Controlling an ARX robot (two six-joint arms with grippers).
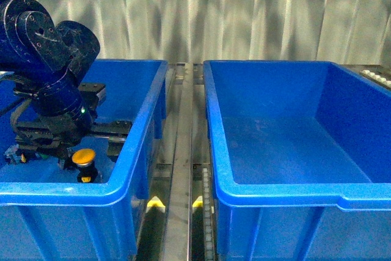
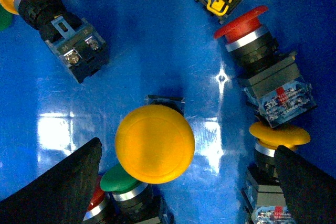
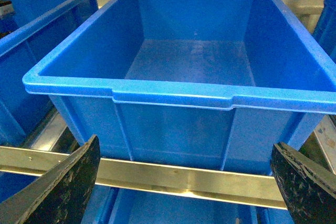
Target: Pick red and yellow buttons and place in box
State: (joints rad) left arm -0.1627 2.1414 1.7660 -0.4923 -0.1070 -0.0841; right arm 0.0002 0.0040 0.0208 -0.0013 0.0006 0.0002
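Now left hand (image 2: pixel 186 147) wide over crate's (image 1: pixel 61 192) yellow button (image 2: pixel 155 144), right hand (image 3: pixel 185 144) wide before box (image 3: pixel 173 96)

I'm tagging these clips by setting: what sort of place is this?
Probably an industrial sorting or kitting cell, not a home. A left blue crate and a right blue crate stand side by side along metal rails. A silvery curtain hangs behind, and loose push-button switches lie in the left one.

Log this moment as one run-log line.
left fingers: open over yellow button | right fingers: open, facing box | box: no buttons seen | grasp: not yet
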